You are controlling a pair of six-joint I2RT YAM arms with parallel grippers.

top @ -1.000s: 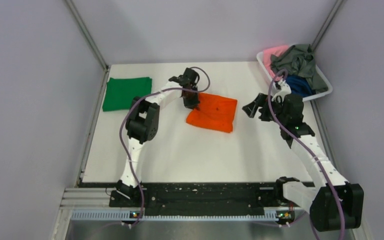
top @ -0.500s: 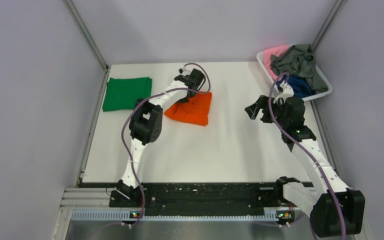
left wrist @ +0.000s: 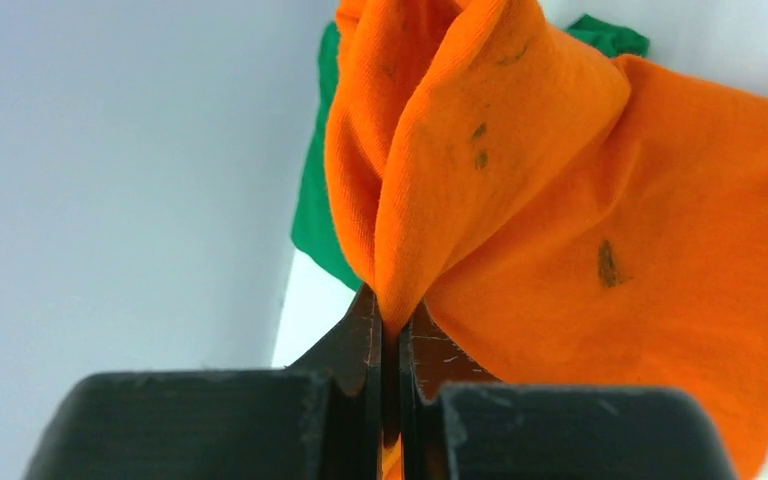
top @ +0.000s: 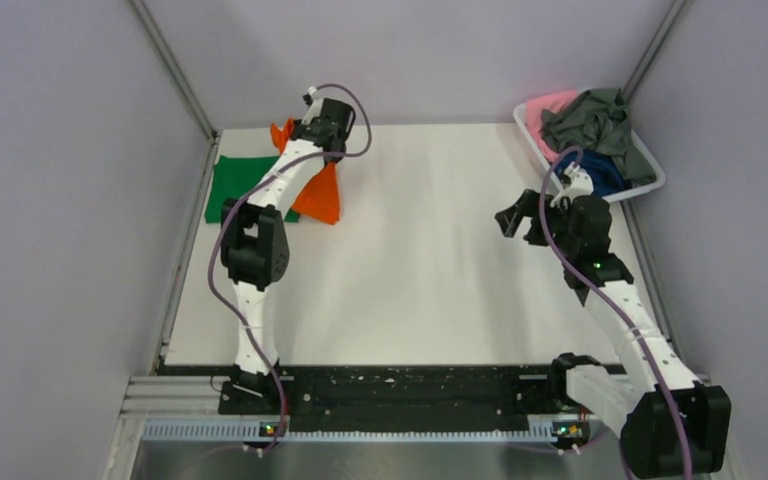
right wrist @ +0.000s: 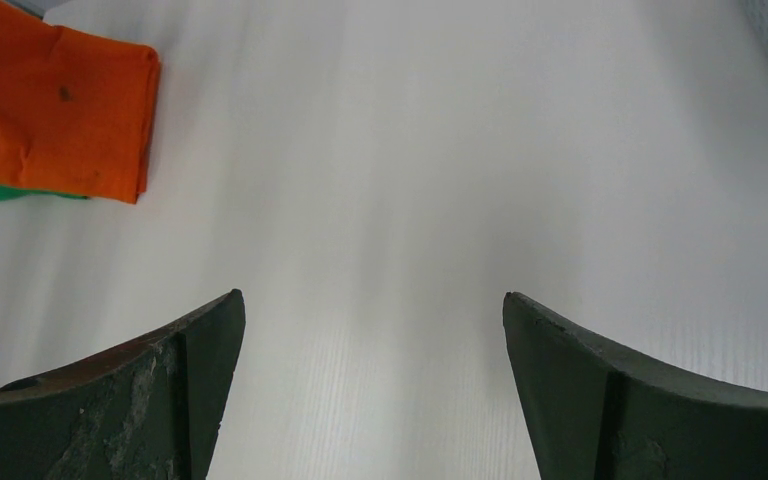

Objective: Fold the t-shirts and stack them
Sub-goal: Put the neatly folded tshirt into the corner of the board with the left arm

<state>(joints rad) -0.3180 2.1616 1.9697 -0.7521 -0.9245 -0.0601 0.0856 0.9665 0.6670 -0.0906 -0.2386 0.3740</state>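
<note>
My left gripper (top: 305, 135) is shut on the folded bright orange t-shirt (top: 318, 195) and holds it lifted at the table's far left; in the left wrist view the cloth (left wrist: 520, 180) is pinched between the jaws (left wrist: 390, 310). Its lower end hangs over the right edge of the folded green t-shirt (top: 245, 185), which lies flat by the left wall. My right gripper (top: 515, 215) is open and empty over the bare table at the right (right wrist: 370, 310). The orange shirt also shows in the right wrist view (right wrist: 55, 100).
A white basket (top: 650, 165) at the far right corner holds grey-green (top: 590, 118), navy blue (top: 595, 170) and pink (top: 545, 105) shirts. Grey walls close in left, back and right. The arms' black base rail (top: 400, 390) runs along the near edge.
My left gripper has carried the orange t-shirt from the table's middle to the far left, lifting it over the green shirt's edge. The right arm has barely moved.
</note>
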